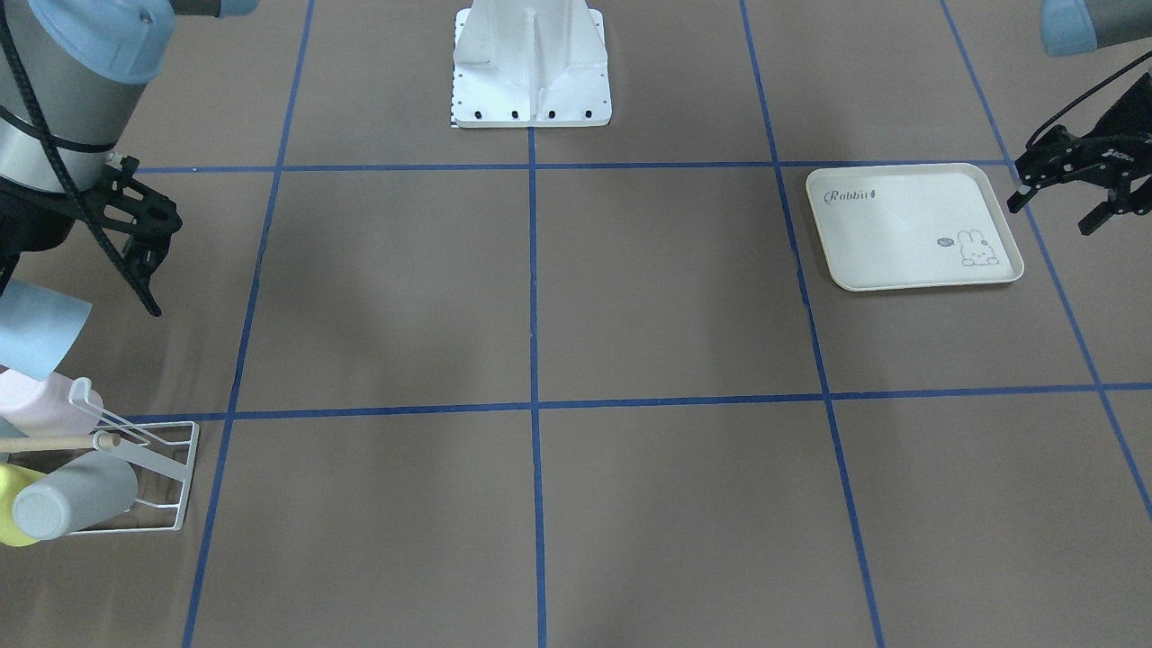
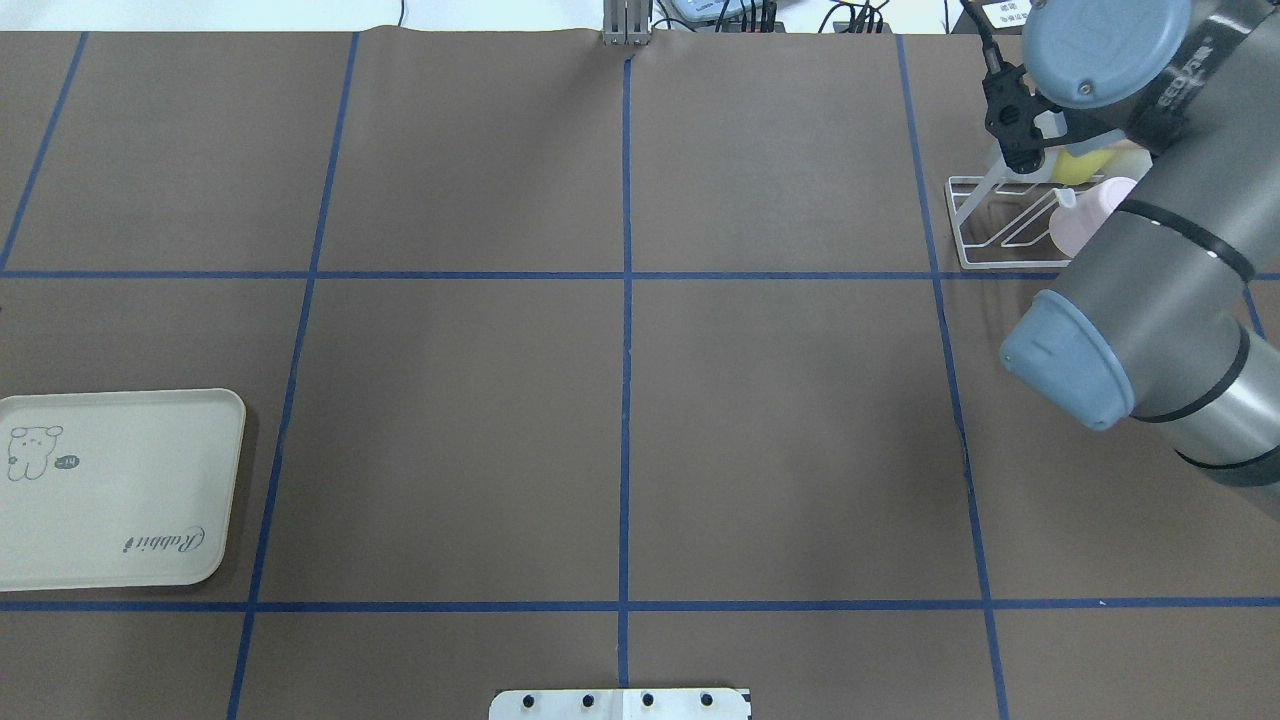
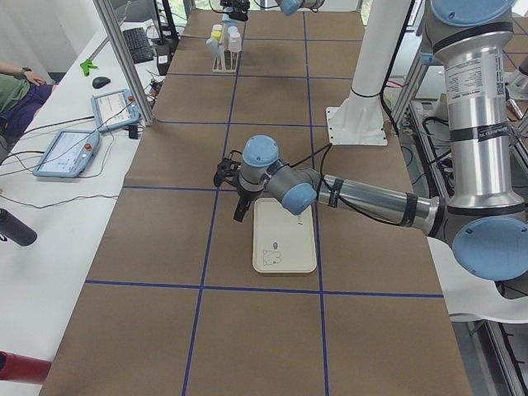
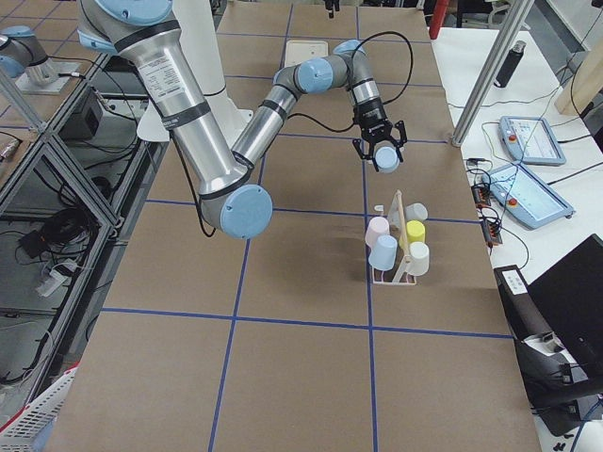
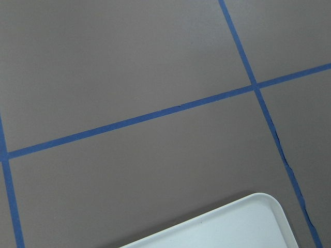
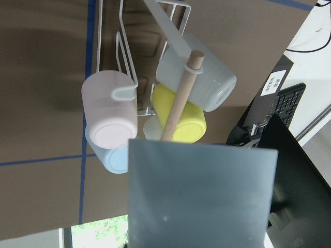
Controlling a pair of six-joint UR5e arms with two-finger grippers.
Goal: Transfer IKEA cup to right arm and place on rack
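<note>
Several cups hang on the white wire rack (image 1: 175, 477) around its wooden dowel (image 6: 181, 98): a pink cup (image 6: 109, 121), a blue cup (image 1: 36, 328), a yellow cup (image 6: 178, 121) and a grey cup (image 1: 72, 499). My right gripper (image 1: 148, 243) holds another blue cup a short way from the rack, seen also from the side (image 4: 382, 162). A flat grey-blue shape fills the bottom of the right wrist view. My left gripper (image 1: 1053, 211) hangs open and empty at the outer edge of the cream tray (image 1: 900, 225).
The rabbit-print tray (image 2: 110, 490) carries nothing. The robot's white base (image 1: 531, 72) stands at the table's middle edge. Blue tape lines grid the brown tabletop. Tablets, cables and a person's arm lie beyond the table's far side in the left side view.
</note>
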